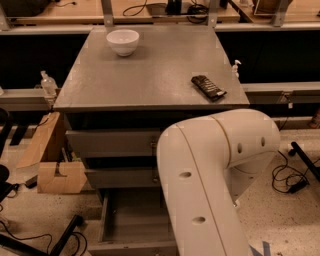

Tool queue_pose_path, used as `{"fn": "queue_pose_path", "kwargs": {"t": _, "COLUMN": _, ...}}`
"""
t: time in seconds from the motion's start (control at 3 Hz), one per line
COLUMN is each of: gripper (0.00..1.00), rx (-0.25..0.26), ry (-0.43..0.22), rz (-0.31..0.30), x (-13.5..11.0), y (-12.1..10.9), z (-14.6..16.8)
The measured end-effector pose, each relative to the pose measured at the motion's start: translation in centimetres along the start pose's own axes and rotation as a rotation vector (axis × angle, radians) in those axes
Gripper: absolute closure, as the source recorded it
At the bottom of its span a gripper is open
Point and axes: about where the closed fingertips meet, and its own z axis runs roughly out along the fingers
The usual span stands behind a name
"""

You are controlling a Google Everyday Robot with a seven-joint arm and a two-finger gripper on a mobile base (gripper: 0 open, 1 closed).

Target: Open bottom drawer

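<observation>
Looming over pulled-out btm drawer [131, 216], white arm [210, 190]; jaws out of sight, state unknown.

speckled floor [295, 225], wooden workbench [75, 9] behind, dim light.

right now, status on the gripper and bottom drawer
Gripper out of view, hidden behind the arm. Bottom drawer stands open, tray showing. Big white arm blocks the right side of all three drawer fronts.

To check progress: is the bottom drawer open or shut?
Open: the bottom drawer is pulled out, its floor visible. The gripper is out of view; only the arm shows.
</observation>
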Motion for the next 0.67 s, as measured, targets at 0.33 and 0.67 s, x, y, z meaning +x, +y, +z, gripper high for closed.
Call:
{"fn": "queue_pose_path", "kwargs": {"t": 0.33, "gripper": 1.0, "rx": 0.096, "ry": -0.128, "rz": -0.04, "x": -0.7, "y": -1.8, "z": 3.1}}
{"fn": "queue_pose_path", "kwargs": {"t": 0.67, "gripper": 1.0, "rx": 0.131, "ry": -0.217, "rz": -0.035, "x": -2.2, "y": -2.4, "z": 5.8}}
